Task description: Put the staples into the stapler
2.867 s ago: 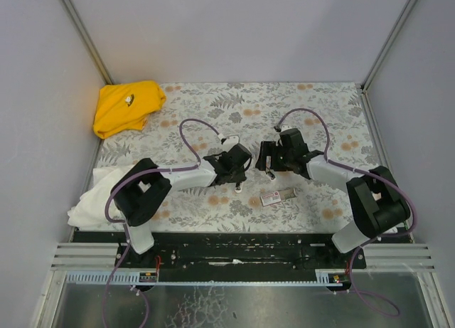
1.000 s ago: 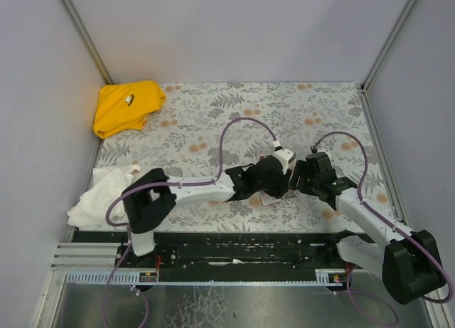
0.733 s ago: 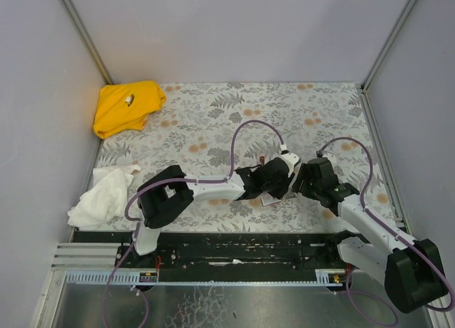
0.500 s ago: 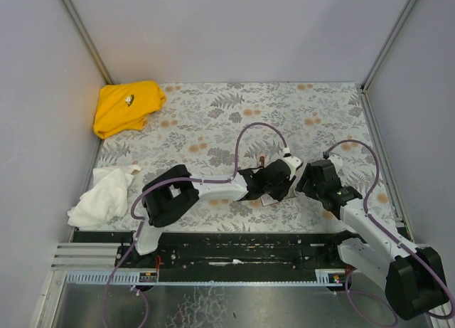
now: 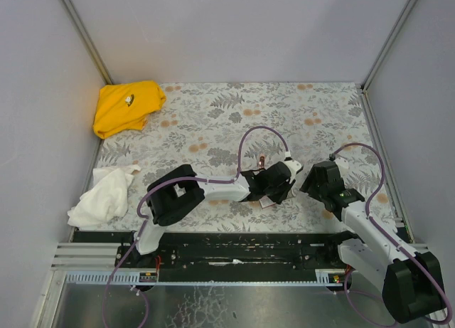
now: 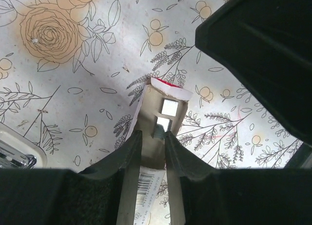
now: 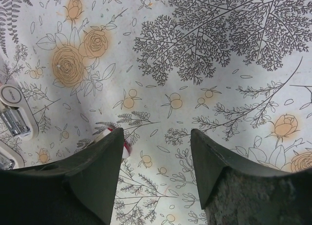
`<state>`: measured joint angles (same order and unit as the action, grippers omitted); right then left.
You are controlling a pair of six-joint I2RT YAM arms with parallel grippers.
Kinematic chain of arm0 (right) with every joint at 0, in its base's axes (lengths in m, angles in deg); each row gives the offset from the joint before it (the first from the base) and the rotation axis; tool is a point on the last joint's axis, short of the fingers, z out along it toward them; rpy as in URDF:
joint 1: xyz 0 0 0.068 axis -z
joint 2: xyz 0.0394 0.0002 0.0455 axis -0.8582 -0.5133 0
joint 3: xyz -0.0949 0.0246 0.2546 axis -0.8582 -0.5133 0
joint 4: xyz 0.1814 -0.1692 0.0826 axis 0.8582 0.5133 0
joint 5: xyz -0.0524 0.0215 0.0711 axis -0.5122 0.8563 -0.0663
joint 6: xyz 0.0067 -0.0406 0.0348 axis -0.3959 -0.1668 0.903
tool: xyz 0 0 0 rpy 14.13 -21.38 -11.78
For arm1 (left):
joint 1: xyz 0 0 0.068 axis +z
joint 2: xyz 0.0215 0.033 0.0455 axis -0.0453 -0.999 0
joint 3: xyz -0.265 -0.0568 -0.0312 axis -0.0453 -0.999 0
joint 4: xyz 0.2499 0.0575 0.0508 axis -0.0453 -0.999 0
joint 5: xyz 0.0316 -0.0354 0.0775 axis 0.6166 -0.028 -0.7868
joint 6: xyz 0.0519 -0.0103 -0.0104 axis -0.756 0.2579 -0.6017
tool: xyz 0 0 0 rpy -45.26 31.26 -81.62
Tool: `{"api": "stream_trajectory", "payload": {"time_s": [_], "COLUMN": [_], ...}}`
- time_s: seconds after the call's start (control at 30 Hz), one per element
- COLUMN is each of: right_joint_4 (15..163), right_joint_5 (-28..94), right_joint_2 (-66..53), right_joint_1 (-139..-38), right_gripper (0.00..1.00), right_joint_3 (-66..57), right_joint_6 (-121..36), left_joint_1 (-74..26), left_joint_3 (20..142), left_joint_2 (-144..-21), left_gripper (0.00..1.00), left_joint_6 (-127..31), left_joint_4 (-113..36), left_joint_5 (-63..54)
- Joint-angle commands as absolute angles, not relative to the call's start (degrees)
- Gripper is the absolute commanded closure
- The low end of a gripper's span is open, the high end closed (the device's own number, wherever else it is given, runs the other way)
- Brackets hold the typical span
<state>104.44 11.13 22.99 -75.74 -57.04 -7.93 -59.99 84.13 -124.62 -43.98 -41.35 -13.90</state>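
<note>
My left gripper is closing on the staples in the staple box, a flat pale box with a barcode label and a red far edge; the fingertips are between its two long sides. In the box's open end a grey strip, the staples, shows between the fingertips. The stapler, pale with a shiny metal part, lies open on the floral cloth at the left of the right wrist view. My right gripper hangs open over bare cloth with nothing between its fingers. From above, the left gripper and the right gripper stand close together.
A yellow cloth lies at the back left and a white cloth at the left front. Grey walls enclose the floral table cover on three sides. The right arm's black body fills the upper right of the left wrist view.
The left gripper's fingers have moved to the staple box. The right gripper has drawn back a little to the right, away from the box.
</note>
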Motion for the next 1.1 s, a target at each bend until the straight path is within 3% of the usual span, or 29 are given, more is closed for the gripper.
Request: {"api": "stream_trajectory", "payload": {"time_s": [0.0, 0.6, 1.07], "right_joint_4": [102.9, 102.6, 102.7], "right_joint_5": [10.7, 12.1, 14.3], "right_joint_2": [23.9, 26.0, 30.2], "right_joint_1": [-75.2, -74.8, -74.8], "right_gripper": [0.37, 0.38, 0.38], "right_joint_3": [-57.4, -58.0, -57.9], "right_joint_6": [-7.1, -7.2, -8.2], "left_joint_1": [-60.3, -60.8, -60.7], "left_joint_3": [85.8, 86.7, 81.4], "left_joint_2": [-125.9, -126.8, -118.7], "left_gripper": [0.77, 1.0, 1.0], "left_joint_6": [-45.8, -43.4, -33.8], "left_joint_4": [-39.5, -39.6, -35.3], "left_joint_5": [-13.8, -16.5, -18.1]}}
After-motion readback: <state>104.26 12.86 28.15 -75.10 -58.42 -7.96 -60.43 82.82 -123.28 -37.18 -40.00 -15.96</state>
